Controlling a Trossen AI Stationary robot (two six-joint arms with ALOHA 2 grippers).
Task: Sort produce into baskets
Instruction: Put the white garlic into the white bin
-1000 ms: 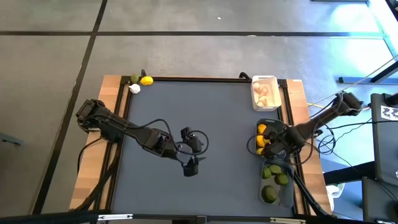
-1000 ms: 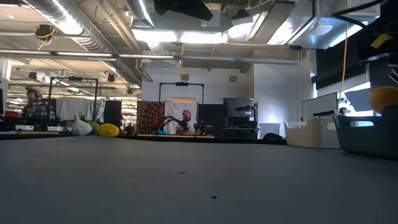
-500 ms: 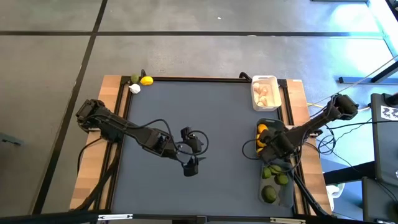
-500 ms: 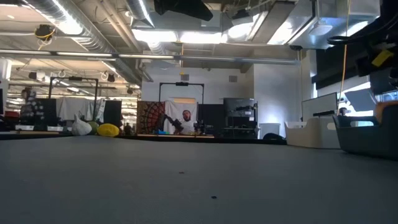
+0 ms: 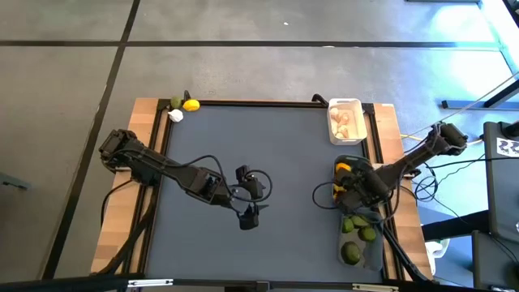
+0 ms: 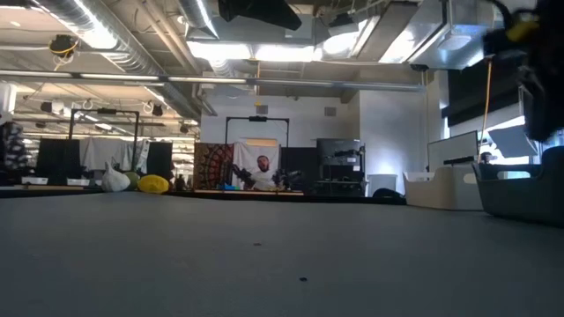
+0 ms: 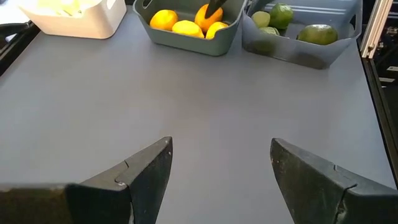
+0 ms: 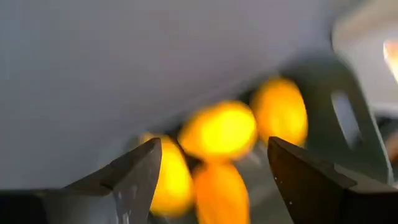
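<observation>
Three baskets stand along the table's right edge: a white one (image 5: 345,122) with pale bulbs, a dark grey-green one (image 7: 186,45) with yellow-orange lemons (image 7: 181,23), and a translucent grey one (image 5: 359,243) with green limes (image 7: 317,33). My right gripper (image 5: 342,191) hangs open above the dark basket's left side, with the lemons (image 8: 217,130) below its fingers and nothing between them. My left gripper (image 5: 253,195) stands open above the middle of the table, pointing toward the baskets. A lemon (image 5: 191,105), a lime (image 5: 175,101) and a white bulb (image 5: 175,115) lie at the far left corner.
The dark mat (image 5: 268,146) is bare between my left gripper and the baskets. Wooden strips (image 5: 150,122) border the mat on both sides. Cables trail from my right arm past the table's right edge (image 5: 422,186).
My right gripper has risen and shifted a little toward the table's left edge over the dark basket. The orange fruit that showed at it above the basket's rim in the low view has sunk out of sight behind that rim.
</observation>
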